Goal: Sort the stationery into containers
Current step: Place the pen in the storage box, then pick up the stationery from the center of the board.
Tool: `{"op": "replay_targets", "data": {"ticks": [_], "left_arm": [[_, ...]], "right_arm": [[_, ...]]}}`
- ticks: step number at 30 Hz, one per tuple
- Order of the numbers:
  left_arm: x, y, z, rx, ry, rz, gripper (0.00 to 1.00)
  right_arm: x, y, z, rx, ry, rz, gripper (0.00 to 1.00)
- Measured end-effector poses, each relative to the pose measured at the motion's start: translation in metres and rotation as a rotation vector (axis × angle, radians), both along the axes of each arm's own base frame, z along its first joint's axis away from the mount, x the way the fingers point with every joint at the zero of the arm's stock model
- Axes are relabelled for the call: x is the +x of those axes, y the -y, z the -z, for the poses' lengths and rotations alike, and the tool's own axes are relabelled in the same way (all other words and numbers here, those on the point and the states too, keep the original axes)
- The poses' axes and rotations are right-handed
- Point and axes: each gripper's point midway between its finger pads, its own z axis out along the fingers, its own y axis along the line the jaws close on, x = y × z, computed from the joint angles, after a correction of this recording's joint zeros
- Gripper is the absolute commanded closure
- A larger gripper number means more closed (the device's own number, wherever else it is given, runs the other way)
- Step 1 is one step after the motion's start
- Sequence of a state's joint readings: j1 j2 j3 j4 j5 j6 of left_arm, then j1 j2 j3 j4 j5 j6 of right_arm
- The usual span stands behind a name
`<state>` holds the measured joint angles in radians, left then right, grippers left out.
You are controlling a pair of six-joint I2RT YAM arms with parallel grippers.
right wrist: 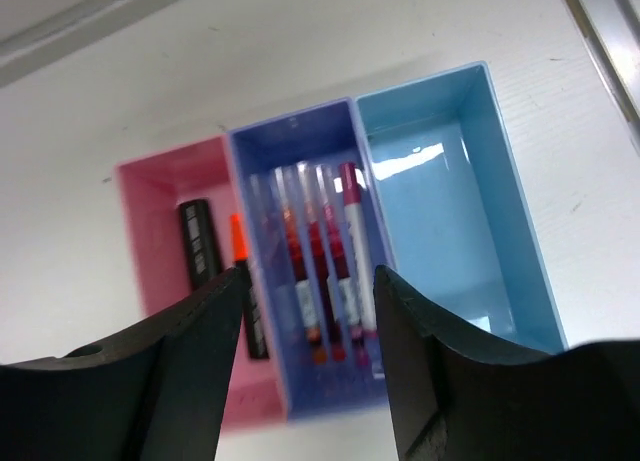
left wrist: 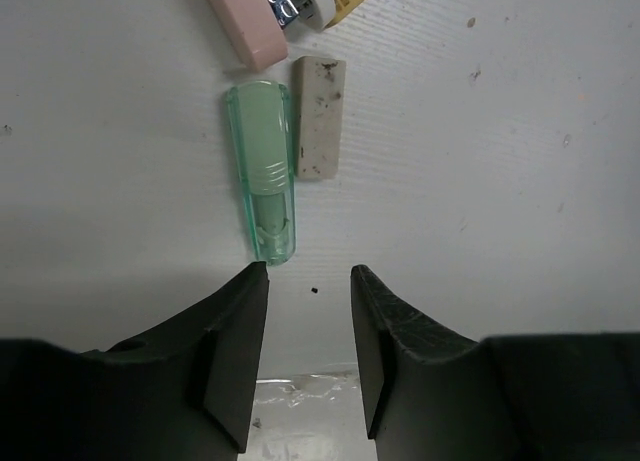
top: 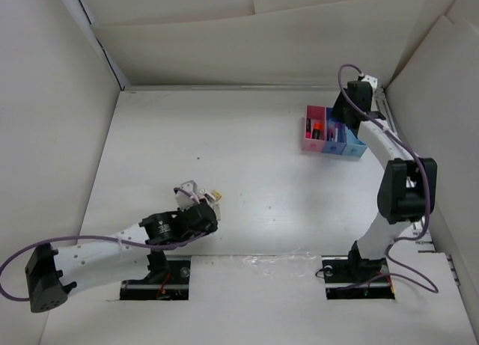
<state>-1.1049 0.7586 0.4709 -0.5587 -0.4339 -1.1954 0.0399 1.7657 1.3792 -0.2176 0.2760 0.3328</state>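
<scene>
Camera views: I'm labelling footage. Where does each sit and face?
Top external: above and behind, looking down on the table; left arm and right arm show.
Left wrist: on the left arm, facing down at a green eraser past the left gripper.
Right wrist: on the right arm, facing down into the bins past the right gripper.
Shared: top external also shows the bins.

1 pink bin (right wrist: 158, 231), 1 darker blue bin (right wrist: 262, 171) and 1 light blue bin (right wrist: 450, 231) are counted, 3 in all. 2 highlighters (right wrist: 200, 243) are seen, and what appear to be 3 pens (right wrist: 347, 241), though blur leaves that count uncertain. 3 erasers are counted: 1 green eraser (left wrist: 265, 161), 1 beige eraser (left wrist: 320, 116) and 1 pink eraser (left wrist: 243, 21).
</scene>
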Motion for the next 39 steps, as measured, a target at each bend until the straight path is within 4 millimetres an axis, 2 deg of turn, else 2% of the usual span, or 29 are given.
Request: {"op": "replay_targets", "data": {"ticks": [2, 7, 10, 12, 18, 21, 24, 31, 32, 33, 35, 39], "left_arm": [[0.000, -0.001, 0.005, 0.025, -0.010, -0.001, 0.66], [0.003, -0.008, 0.022, 0.122, -0.029, -0.028, 0.70], [0.007, -0.010, 0.029, 0.154, -0.030, -0.059, 0.70], [0.011, -0.012, 0.029, 0.160, -0.016, -0.082, 0.70], [0.022, -0.007, 0.030, 0.217, -0.002, -0.114, 0.69], [0.025, -0.002, 0.042, 0.263, -0.022, -0.119, 0.70], [0.023, -0.002, 0.051, 0.298, -0.040, -0.119, 0.70], [0.023, 0.002, 0.050, 0.277, -0.034, -0.124, 0.71], [0.023, 0.003, 0.050, 0.274, -0.032, -0.124, 0.73], [0.024, 0.004, 0.050, 0.269, -0.031, -0.124, 0.82], [0.027, 0.007, 0.051, 0.267, -0.020, -0.125, 0.87], [0.030, 0.011, 0.051, 0.264, -0.003, -0.126, 0.84]], "right_arm": [[-0.015, -0.011, -0.027, 0.008, 0.049, -0.025, 0.38], [-0.068, -0.052, -0.115, 0.057, 0.261, -0.153, 0.38], [-0.096, -0.076, -0.145, 0.090, 0.351, -0.244, 0.38], [-0.111, -0.091, -0.148, 0.105, 0.368, -0.295, 0.38], [-0.155, -0.134, -0.129, 0.142, 0.336, -0.451, 0.37], [-0.172, -0.151, -0.140, 0.160, 0.367, -0.514, 0.37], [-0.184, -0.158, -0.154, 0.171, 0.406, -0.547, 0.36], [-0.188, -0.157, -0.159, 0.168, 0.421, -0.545, 0.36], [-0.188, -0.158, -0.159, 0.168, 0.421, -0.546, 0.36], [-0.188, -0.158, -0.159, 0.168, 0.421, -0.546, 0.36], [-0.189, -0.159, -0.159, 0.168, 0.420, -0.550, 0.34], [-0.191, -0.164, -0.157, 0.169, 0.413, -0.564, 0.26]]}}
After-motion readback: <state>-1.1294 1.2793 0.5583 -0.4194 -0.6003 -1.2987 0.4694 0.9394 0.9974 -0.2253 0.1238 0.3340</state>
